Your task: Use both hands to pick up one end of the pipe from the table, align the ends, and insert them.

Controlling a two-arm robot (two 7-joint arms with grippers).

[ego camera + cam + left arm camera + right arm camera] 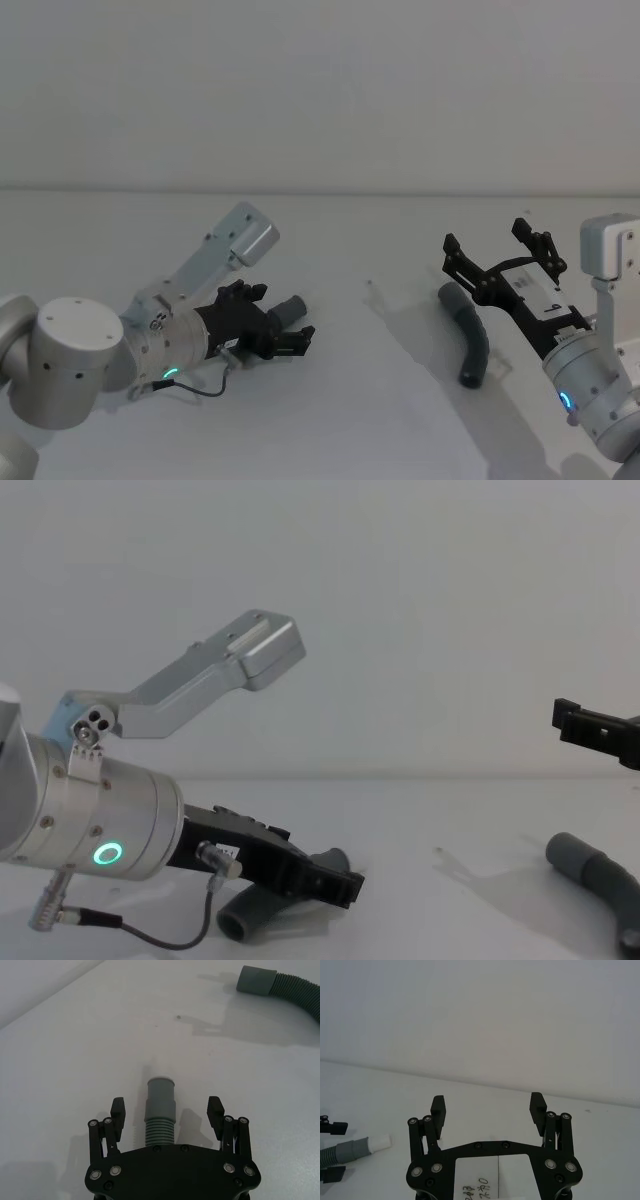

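Silver arms (80, 350), green ring (107, 855), black tools (487, 1105), seemingly handwritten label (490, 1175).

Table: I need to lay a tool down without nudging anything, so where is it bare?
Bare: the middle of the table between the left pipe piece and the right pipe piece, plus the far strip by the wall. Crowded: around the left gripper straddling its piece, and under the right gripper.

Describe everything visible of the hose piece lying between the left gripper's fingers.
The left hose piece is short, dark grey and corrugated, plastic-looking, ending in a smooth grey cuff with a short white tip. It lies flat on the white table, cuff pointing away from the left gripper, whose open fingers straddle it without touching.
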